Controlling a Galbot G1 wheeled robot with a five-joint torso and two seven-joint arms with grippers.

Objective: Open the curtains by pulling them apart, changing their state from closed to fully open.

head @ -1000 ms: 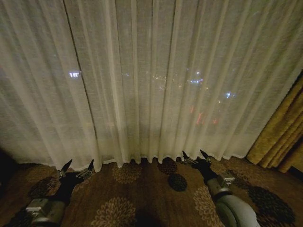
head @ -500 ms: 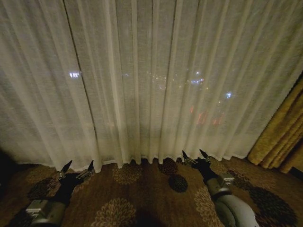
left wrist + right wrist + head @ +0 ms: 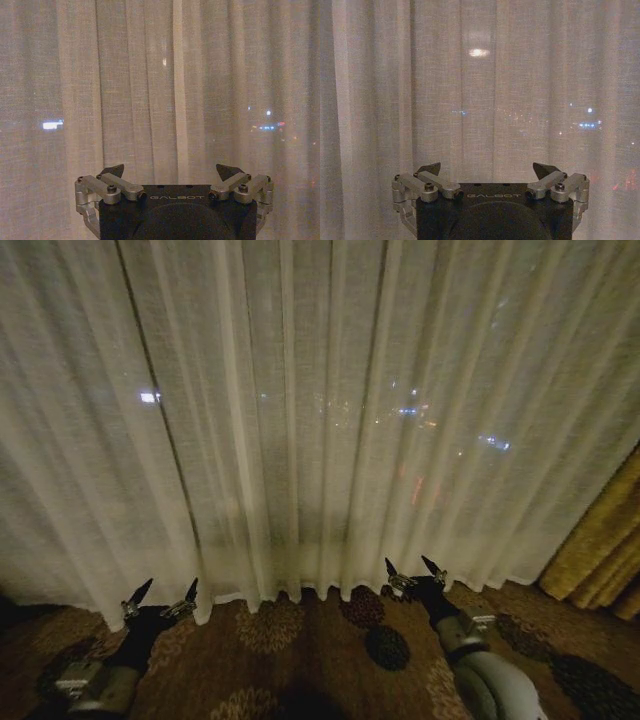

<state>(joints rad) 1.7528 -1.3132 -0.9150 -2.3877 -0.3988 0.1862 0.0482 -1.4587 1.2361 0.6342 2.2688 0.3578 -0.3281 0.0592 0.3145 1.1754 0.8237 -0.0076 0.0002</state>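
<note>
The curtains (image 3: 300,420) hang closed to the floor. The left gripper (image 3: 160,595) and right gripper (image 3: 412,570), jaws spread wide and empty, should each reach a pleat by the middle seam.

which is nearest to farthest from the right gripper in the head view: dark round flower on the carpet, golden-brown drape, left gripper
From the right gripper, at the foot of the sheer off-white curtains:
1. Dark round flower motif, on the carpet just below it.
2. Golden-brown opaque drape, at the right edge.
3. Left gripper, far across on the left.
</note>
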